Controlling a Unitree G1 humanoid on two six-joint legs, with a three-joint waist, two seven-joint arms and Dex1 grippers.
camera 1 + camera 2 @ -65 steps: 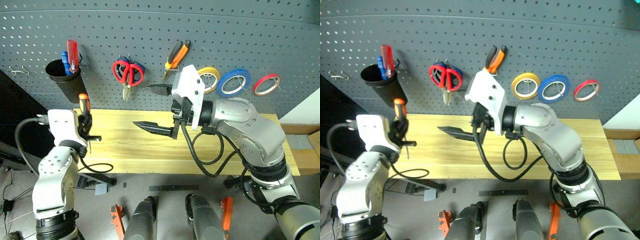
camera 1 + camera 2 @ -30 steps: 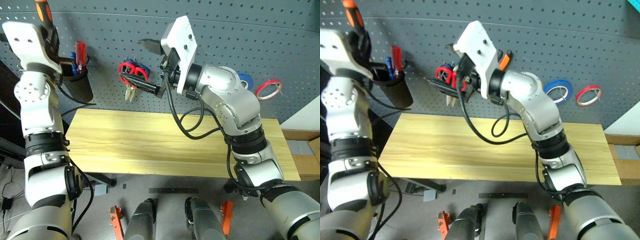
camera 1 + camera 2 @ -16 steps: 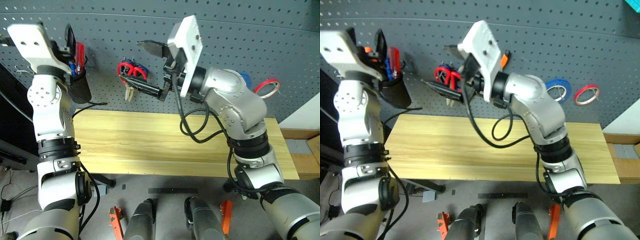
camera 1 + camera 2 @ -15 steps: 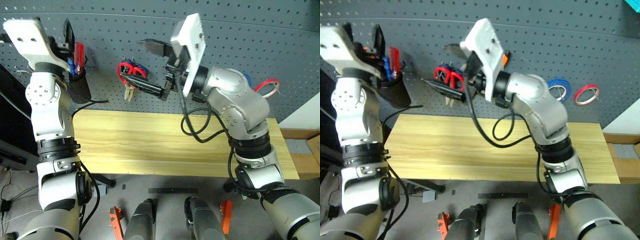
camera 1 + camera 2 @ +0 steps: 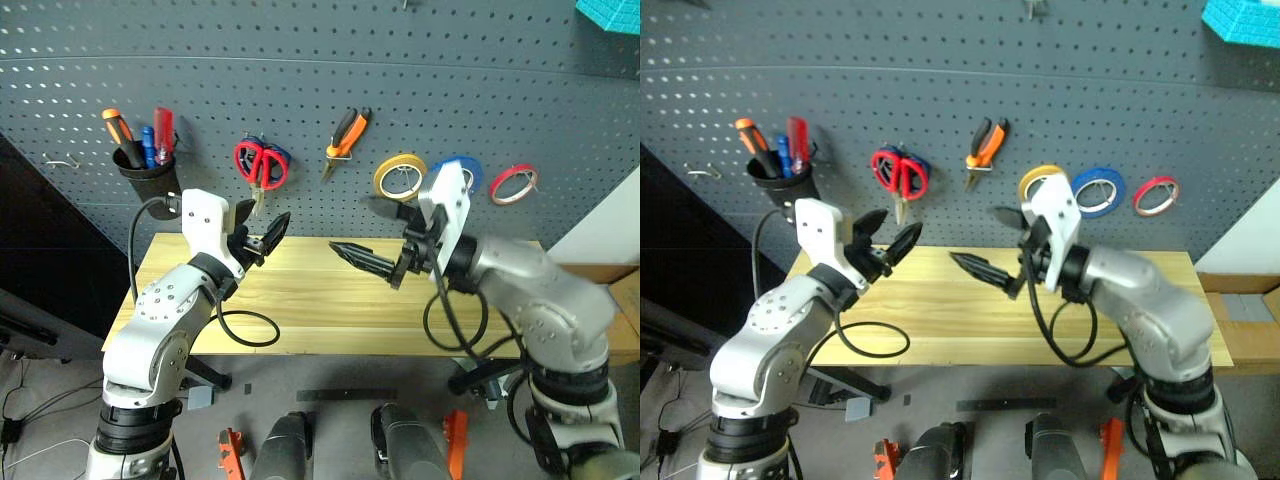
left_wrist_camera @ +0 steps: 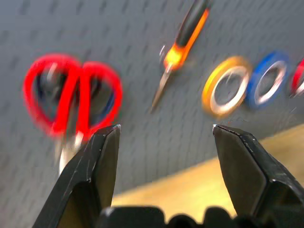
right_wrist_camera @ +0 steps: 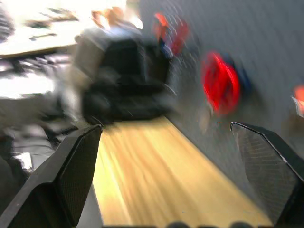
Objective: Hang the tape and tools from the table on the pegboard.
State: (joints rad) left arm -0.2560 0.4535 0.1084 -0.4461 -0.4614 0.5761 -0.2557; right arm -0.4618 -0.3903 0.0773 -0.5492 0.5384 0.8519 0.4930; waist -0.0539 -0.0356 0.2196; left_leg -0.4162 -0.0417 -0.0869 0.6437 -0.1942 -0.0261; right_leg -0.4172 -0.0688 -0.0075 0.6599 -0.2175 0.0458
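On the pegboard [image 5: 300, 90] hang the red-handled scissors [image 5: 259, 163], the orange-black pliers [image 5: 347, 130] and the blue tape [image 5: 1100, 191]. The orange-black screwdriver [image 5: 117, 132] stands in a black cup [image 5: 146, 174] at the left. Both arms hover over the wooden table [image 5: 310, 305]. My left gripper [image 5: 266, 218] is open and empty, pointing toward the board below the scissors [image 6: 71, 95]. Facing it from the right, my right gripper [image 5: 350, 224] is also open and empty. The left wrist view shows the pliers [image 6: 183, 45] and the blue tape [image 6: 268, 78].
The cup also holds red and blue screwdrivers [image 5: 157, 135]. A yellow tape ring [image 5: 398, 178] and a red tape ring [image 5: 513, 183] flank the blue one. Blue-handled scissors hang behind the red pair. An empty hook [image 5: 60, 160] sits far left. My left arm's cable [image 5: 245, 330] loops over the table.
Both arms have drawn back from the pegboard. The left gripper has let go of the orange-black screwdriver, which now stands in the cup.
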